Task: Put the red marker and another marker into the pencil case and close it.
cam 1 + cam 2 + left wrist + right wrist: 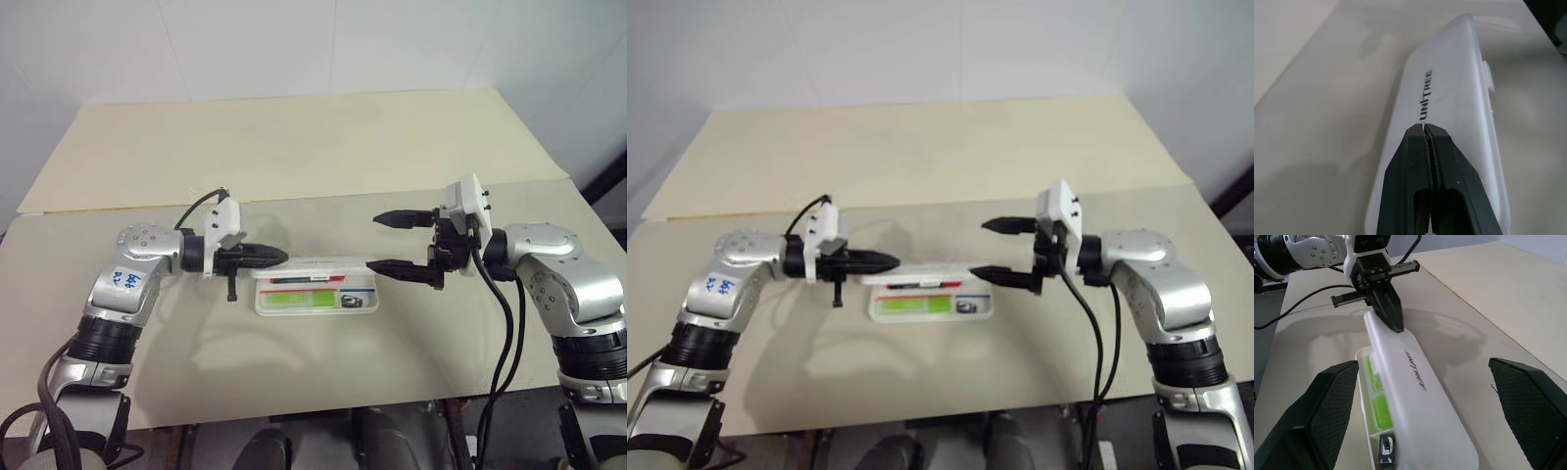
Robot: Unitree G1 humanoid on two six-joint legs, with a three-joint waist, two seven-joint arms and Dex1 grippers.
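Right wrist view: left claw (1396, 324) touching pencil case (1420, 396) lid.

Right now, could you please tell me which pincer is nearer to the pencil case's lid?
Left. The left pincer, shut, has its tips against the raised lid of the pencil case near its left end. The right pincer hangs open beside the case's right end, apart from the lid.

Head stereo pair overlooking table (294, 157), wrist views close on case (1420, 401)
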